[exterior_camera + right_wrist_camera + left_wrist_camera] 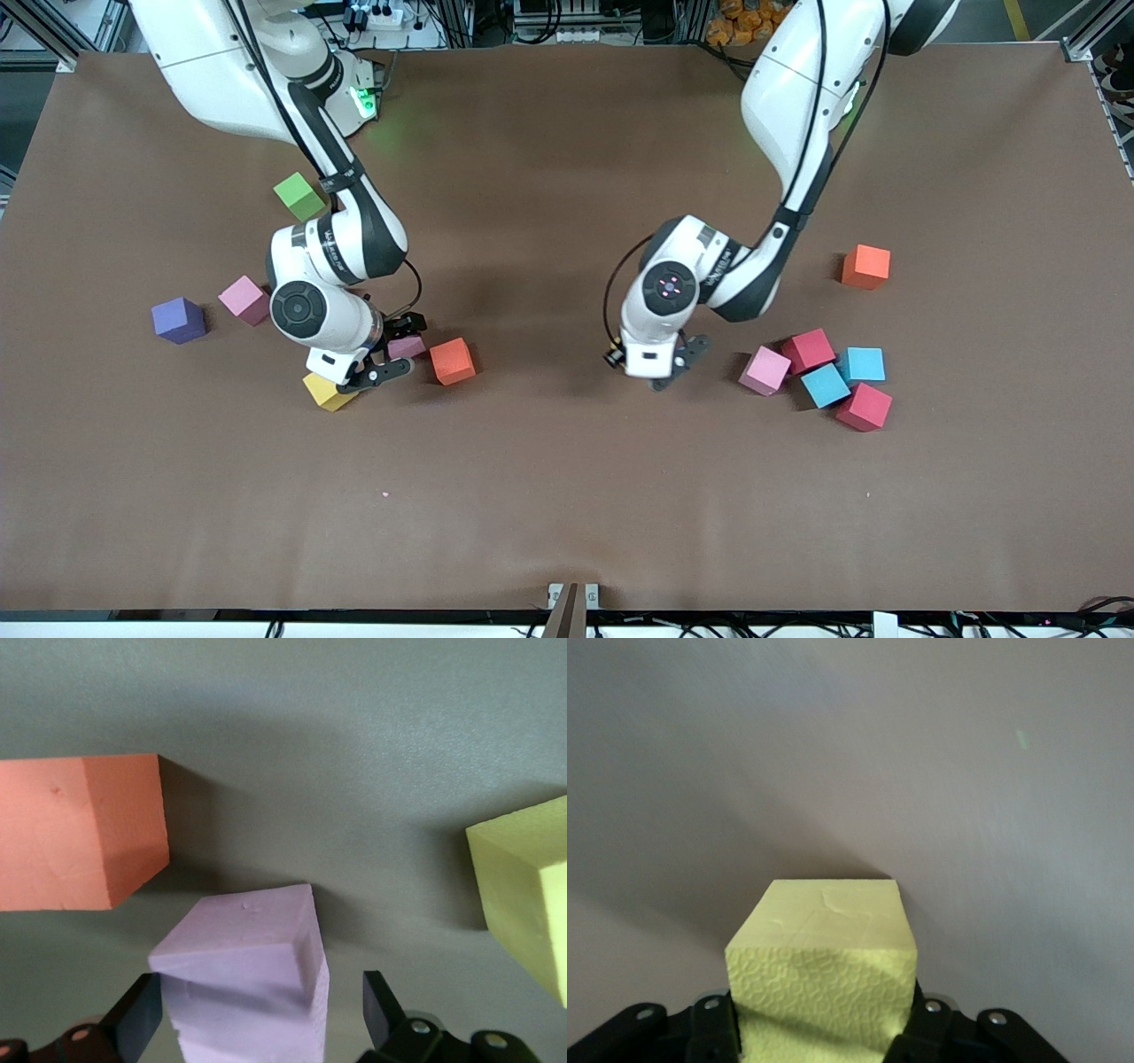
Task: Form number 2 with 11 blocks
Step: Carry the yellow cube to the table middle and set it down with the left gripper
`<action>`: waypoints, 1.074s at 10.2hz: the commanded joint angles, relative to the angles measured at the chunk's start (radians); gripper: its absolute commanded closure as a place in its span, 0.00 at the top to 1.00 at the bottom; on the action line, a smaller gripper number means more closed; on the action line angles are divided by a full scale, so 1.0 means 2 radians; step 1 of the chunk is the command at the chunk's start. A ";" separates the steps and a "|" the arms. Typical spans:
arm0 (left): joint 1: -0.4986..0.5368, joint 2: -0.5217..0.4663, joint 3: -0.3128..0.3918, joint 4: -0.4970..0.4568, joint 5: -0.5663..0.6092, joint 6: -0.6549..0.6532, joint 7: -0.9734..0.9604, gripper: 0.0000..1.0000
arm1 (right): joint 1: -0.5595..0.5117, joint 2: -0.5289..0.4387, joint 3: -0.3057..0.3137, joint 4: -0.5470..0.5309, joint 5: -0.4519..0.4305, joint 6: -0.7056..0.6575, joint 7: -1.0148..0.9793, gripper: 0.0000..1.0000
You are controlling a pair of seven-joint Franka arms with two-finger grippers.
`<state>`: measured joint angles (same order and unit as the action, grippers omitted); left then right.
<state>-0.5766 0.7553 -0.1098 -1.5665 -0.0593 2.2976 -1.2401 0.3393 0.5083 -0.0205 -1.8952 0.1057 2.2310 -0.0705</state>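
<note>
A yellow block (824, 966) is sitting right in the middle, close to the camera. The left gripper (822, 1032) is squeezing it from both sides. Its black fingers (713, 1032) are pressing against the block's two sides, and small shiny screws are showing on them. The block's top is looking smooth with a few light marks, and its front face is looking bumpy, like tiny bubbles. The brown table (850, 753) is spreading out around the block, and a dark shadow is lying beside it.
</note>
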 commanded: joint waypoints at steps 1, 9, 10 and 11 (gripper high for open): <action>-0.001 -0.004 -0.057 0.000 0.036 -0.029 0.074 0.22 | -0.007 -0.022 0.003 -0.017 0.008 -0.001 -0.013 1.00; 0.015 -0.065 -0.256 -0.150 0.092 -0.049 0.063 0.21 | 0.001 -0.012 0.003 -0.040 0.026 0.037 -0.011 1.00; 0.018 -0.069 -0.262 -0.177 0.112 -0.022 0.042 0.21 | 0.001 -0.010 0.003 -0.042 0.026 0.046 -0.011 1.00; 0.024 -0.068 -0.263 -0.188 0.119 -0.009 0.030 0.21 | 0.001 -0.008 0.003 -0.042 0.026 0.050 -0.012 1.00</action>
<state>-0.5669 0.6577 -0.6157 -1.8575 0.1398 2.2197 -1.1371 0.3409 0.5021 -0.0184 -1.9586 0.1397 2.3067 -0.0768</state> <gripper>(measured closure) 0.432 0.000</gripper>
